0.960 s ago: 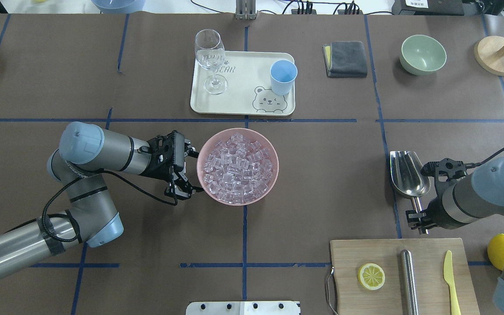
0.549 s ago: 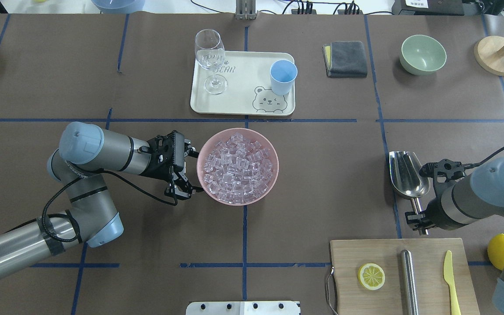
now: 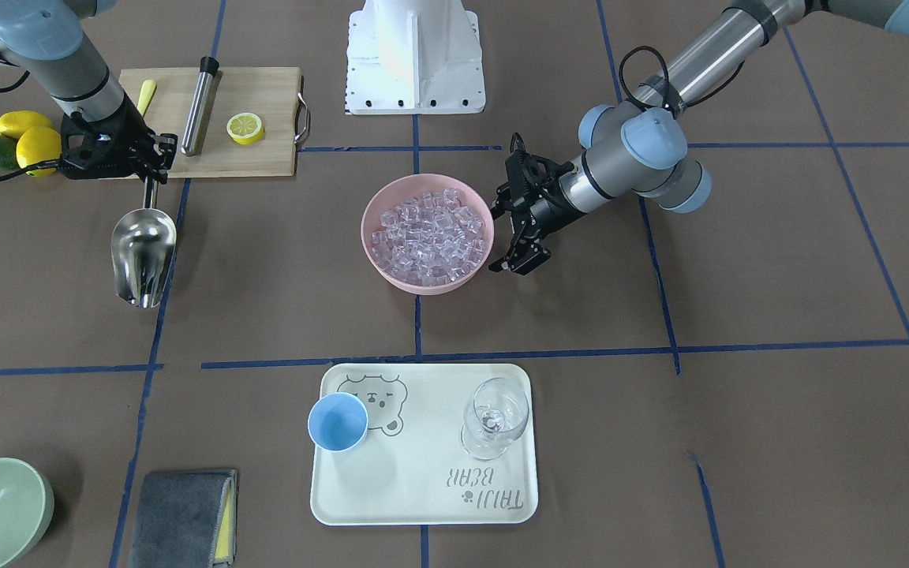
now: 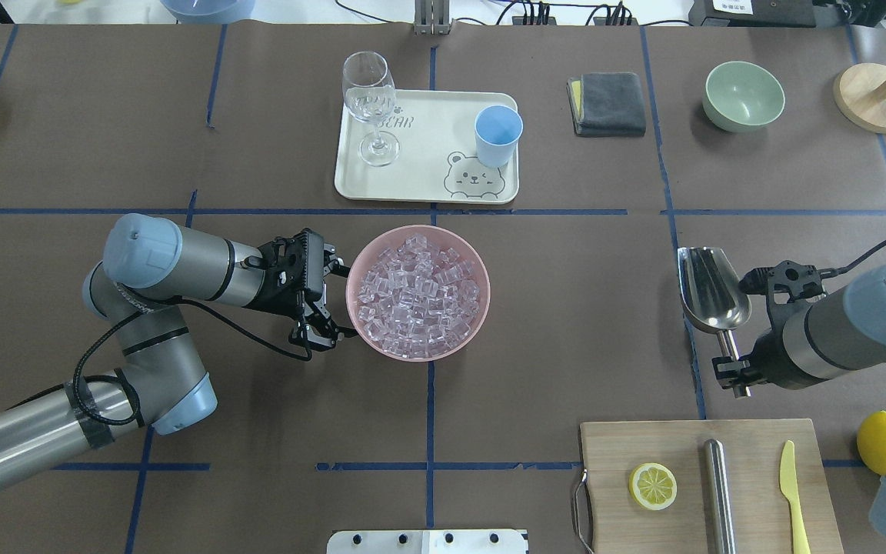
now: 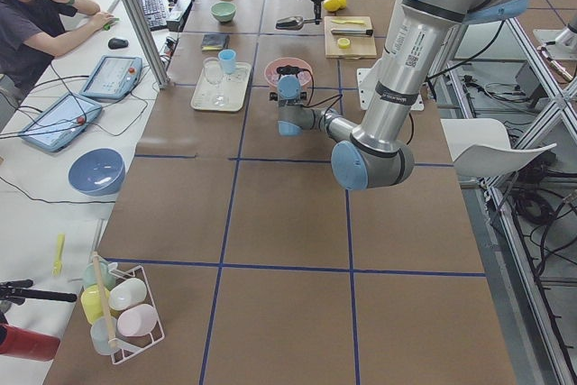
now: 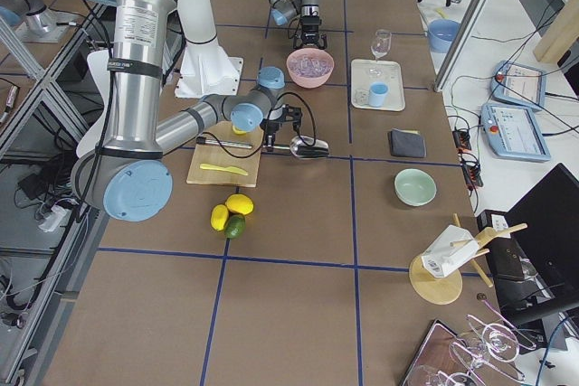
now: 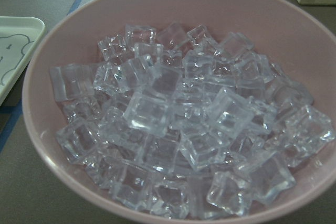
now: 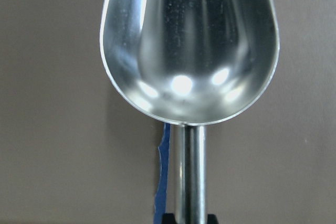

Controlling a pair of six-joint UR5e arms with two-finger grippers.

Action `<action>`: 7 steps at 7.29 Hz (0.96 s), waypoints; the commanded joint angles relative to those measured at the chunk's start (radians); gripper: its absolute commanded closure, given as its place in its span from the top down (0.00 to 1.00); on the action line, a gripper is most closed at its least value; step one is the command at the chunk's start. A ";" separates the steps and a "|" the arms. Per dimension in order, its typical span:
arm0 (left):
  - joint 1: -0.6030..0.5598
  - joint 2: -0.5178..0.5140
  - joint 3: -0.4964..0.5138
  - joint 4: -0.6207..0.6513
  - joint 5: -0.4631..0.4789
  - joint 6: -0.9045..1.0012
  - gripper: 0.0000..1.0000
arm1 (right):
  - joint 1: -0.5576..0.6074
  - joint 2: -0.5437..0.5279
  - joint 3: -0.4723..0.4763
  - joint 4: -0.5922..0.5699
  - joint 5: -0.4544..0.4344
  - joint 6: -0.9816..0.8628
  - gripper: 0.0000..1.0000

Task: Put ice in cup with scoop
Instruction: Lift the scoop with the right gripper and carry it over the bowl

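The steel scoop [image 4: 712, 292] hangs just above the table at the right, trough pointing away from the robot, and my right gripper [image 4: 731, 373] is shut on its thin handle. In the right wrist view the scoop [image 8: 189, 45] is empty. Clear ice [image 4: 420, 296] fills a pink bowl [image 4: 418, 228] at the table's middle. My left gripper [image 4: 333, 304] stands open against the bowl's left side, one finger at each side of the curve. The left wrist view looks onto the ice [image 7: 178, 124]. The light-blue cup [image 4: 498, 135] stands upright and empty on a cream tray [image 4: 420, 131].
A wine glass [image 4: 370, 100] stands on the tray's left part. Near the right arm lies a cutting board [image 4: 689, 446] with a lemon slice [image 4: 652, 486], a steel cylinder [image 4: 716, 485] and a yellow knife [image 4: 793, 492]. A green bowl [image 4: 744, 94] and grey cloth [image 4: 608, 102] sit far right.
My right gripper has lifted the scoop off the table and carried it slightly away from the robot. The left arm and the bowl have not moved.
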 commanded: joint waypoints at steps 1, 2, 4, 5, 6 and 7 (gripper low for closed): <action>0.001 0.000 0.000 0.000 0.000 0.000 1.00 | 0.048 0.048 0.008 -0.006 -0.053 -0.297 0.00; 0.001 -0.001 0.000 0.000 0.000 -0.002 1.00 | 0.074 0.060 0.008 -0.012 -0.047 -0.438 0.00; 0.000 0.000 0.000 -0.002 0.000 0.000 1.00 | 0.081 0.175 0.075 -0.298 -0.037 -0.688 0.00; 0.000 0.000 0.000 0.000 0.000 -0.002 1.00 | 0.099 0.356 0.088 -0.581 -0.038 -0.793 0.00; 0.000 0.000 0.000 0.000 0.000 -0.002 1.00 | 0.082 0.542 0.096 -0.868 -0.052 -0.808 0.00; 0.001 0.000 0.000 0.000 0.000 -0.002 1.00 | 0.070 0.689 0.096 -1.067 -0.067 -0.809 0.00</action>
